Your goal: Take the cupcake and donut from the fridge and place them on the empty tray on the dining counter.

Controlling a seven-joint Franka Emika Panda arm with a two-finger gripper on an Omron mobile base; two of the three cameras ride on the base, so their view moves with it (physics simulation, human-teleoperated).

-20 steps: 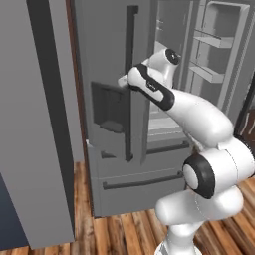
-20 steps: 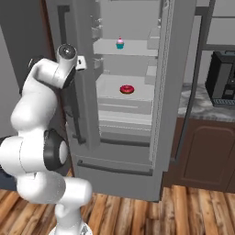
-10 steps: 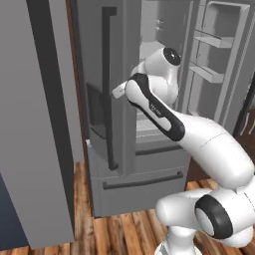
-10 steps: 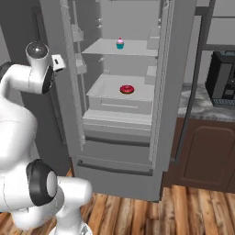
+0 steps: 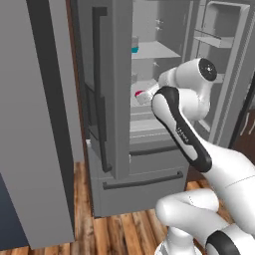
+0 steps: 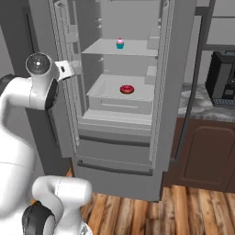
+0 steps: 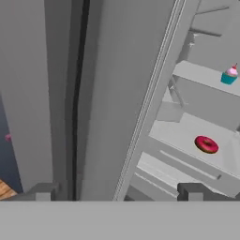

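Observation:
The fridge (image 6: 114,151) stands with both upper doors open. On its upper shelf sits the cupcake (image 6: 120,43), teal wrapper and pink frosting, also in the hand view (image 7: 229,75). One shelf lower lies the red-iced donut (image 6: 126,89) on a pale drawer top (image 7: 206,144). My gripper (image 7: 119,192) is open, its fingertips wide apart, and holds nothing. It hovers by the inner edge of the left door (image 7: 108,93), left of and apart from both pastries. The tray and the dining counter are out of view.
The open right door (image 5: 219,45) carries door shelves and juts out toward me. Right of the fridge a dark appliance (image 6: 222,78) sits on a stone-topped brown cabinet (image 6: 206,151). A tall grey panel (image 5: 30,124) flanks the left door. The floor is wood.
The gripper went from shut to open and came off the left door's handle. That door swung wide open, and the arm moved back from the fridge.

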